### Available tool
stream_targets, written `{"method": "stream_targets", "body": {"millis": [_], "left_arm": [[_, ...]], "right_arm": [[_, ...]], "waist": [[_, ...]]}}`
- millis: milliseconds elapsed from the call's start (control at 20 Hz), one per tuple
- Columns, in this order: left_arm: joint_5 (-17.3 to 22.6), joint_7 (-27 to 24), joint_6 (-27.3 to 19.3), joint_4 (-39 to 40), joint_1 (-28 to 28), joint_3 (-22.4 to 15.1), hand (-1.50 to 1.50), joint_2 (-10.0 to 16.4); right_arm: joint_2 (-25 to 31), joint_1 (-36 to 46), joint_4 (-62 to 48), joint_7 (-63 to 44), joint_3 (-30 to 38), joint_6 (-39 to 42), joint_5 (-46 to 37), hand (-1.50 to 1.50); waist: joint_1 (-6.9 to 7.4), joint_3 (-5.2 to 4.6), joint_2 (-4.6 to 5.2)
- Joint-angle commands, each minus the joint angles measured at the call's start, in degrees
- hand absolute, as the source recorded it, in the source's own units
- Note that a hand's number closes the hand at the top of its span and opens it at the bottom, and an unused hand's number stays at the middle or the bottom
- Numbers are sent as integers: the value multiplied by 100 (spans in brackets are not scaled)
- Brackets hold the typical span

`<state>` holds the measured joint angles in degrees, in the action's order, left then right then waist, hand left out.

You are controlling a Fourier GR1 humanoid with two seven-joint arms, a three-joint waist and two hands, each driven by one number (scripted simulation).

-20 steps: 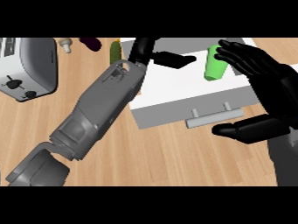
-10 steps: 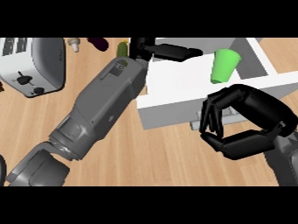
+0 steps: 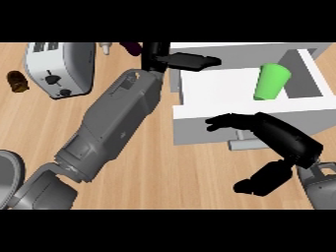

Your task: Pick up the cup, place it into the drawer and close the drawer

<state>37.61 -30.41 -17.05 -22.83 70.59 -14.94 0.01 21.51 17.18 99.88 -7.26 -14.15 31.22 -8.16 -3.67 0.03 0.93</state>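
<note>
Lying tilted inside the open white drawer (image 3: 214,91), the green cup (image 3: 272,81) sits at about 2 o'clock in your view, near the drawer's right wall, with neither hand on it. Your right hand (image 3: 283,138) is at 4 o'clock, its fingers (image 3: 225,121) close together and stretched toward 9 o'clock over the drawer front, just above the grey handle (image 3: 242,145). Your left hand (image 3: 172,59) is at 12 o'clock, fingers straight and holding nothing, over the drawer's back left corner. A toaster (image 3: 57,69) stands at 10 o'clock.
</note>
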Motion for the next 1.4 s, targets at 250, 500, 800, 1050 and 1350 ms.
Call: {"method": "stream_targets", "body": {"millis": [250,500,800,1050,1350], "left_arm": [[108,-340,327,-306,-543,167,-150,2],[117,-172,671,-809,-1071,194,-150,399],[196,-19,986,-1251,-1395,235,-150,774],[198,164,1130,-1573,-1600,150,-150,875],[121,68,1355,-1715,-2082,-17,-150,871]], "right_arm": [[-246,359,-2571,1140,-744,-770,-1842,-150],[-647,1183,-4362,1489,-614,-1332,-2295,150],[-567,2055,-5914,2686,212,-1862,-2031,150],[-329,2920,-6681,2903,796,-2155,-1885,150],[55,3475,-7135,2901,1281,-2267,-1667,150]], "waist": [[549,5,-23],[745,5,-60],[1006,21,4],[1229,28,36],[1366,29,133]]}}
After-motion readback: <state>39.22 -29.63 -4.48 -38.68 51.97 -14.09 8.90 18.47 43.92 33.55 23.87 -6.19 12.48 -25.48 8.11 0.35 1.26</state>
